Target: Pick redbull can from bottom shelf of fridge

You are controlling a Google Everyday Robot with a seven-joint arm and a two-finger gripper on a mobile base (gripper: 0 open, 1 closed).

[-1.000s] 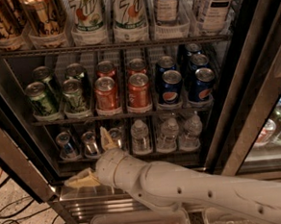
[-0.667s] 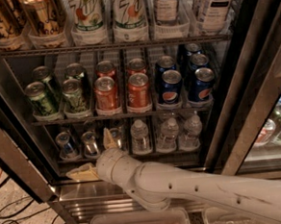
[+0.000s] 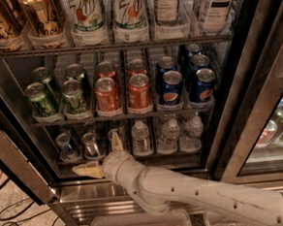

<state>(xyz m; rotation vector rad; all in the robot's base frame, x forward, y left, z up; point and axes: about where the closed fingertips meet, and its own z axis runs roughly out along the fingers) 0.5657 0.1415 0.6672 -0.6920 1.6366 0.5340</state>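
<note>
Redbull can upright in second lane from left on the fridge's bottom shelf, twin can left of it, water bottles to the right, soda cans on the rack above, gripper just in front, fingers spread wide, holding nothing.

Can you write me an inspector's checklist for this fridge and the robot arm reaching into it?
Surface: bottom shelf, a dark wire rack with clear trays, inside the fridge.
Job's things: two redbull cans stand at the shelf's left, not held.
Clutter: water bottles to their right; soda cans on the rack above.
Gripper: gripper open, at the shelf's front by the redbull cans.
Cables: cables lie on the floor, lower left.
Surroundings: another cooler on the right; a clear bin below the arm.
</note>
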